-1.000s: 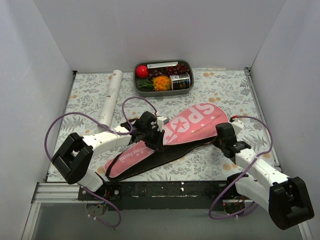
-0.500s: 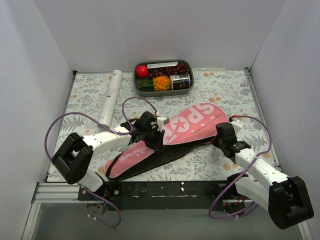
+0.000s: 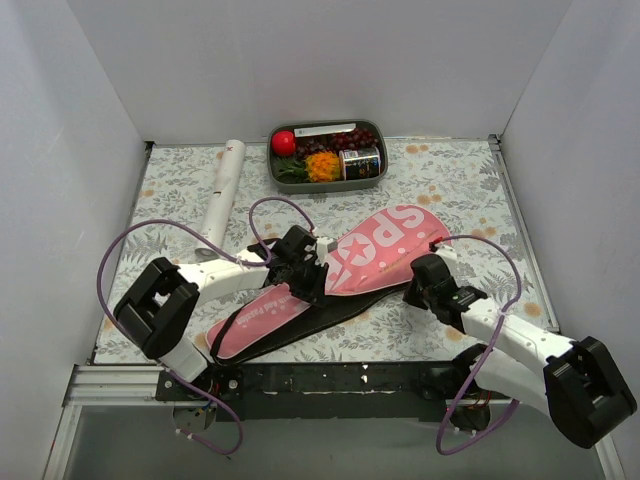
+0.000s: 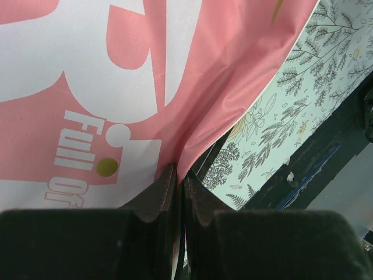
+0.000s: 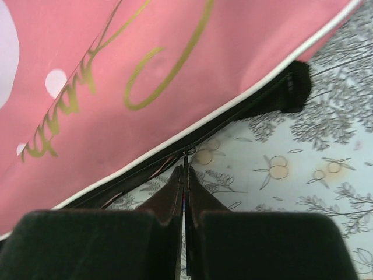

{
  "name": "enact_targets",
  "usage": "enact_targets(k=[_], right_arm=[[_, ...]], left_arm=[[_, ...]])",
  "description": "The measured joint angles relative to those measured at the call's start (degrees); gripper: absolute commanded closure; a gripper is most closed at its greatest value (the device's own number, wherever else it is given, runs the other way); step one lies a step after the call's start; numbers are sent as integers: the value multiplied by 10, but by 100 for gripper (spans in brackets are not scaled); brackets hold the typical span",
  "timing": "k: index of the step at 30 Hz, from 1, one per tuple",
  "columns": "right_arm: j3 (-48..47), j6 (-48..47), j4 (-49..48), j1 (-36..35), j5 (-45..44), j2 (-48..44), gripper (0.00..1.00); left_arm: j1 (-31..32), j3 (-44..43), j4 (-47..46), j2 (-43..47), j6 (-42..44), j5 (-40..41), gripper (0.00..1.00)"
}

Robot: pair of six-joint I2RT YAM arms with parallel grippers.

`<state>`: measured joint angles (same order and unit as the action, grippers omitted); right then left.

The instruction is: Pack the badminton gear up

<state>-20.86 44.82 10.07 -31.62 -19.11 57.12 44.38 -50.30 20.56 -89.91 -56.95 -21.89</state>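
The long pink bag with white lettering and black edging lies slantwise across the middle of the table. My left gripper is shut on a fold of the bag's pink top cover at its middle, jaws pinching the fabric. My right gripper is at the bag's near right edge, shut on the zipper pull on the black zipper line below the pink cover. The white cardboard tube lies at the far left. The rackets are hidden.
A grey food tray with a red ball stands at the back centre. White walls close in the left, back and right. A black rail runs along the near table edge.
My right gripper has moved left along the bag's near edge with the zipper pull. The bag's wide end has shifted slightly left. The left gripper has barely moved.
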Motion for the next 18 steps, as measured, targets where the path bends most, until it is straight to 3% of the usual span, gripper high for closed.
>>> enact_targets(k=[5,11,18], right_arm=[[-13,-1,1,-63,6,36,99],[-58,-13,27,-156,-46,91,99],[-127,1,-15,-300,61,143,99]], left_arm=[[1,-5,-5,-27,-8,0,100],[4,-15,1,-51,-14,6,100],[25,-54,-53,-64,-25,-11,98]])
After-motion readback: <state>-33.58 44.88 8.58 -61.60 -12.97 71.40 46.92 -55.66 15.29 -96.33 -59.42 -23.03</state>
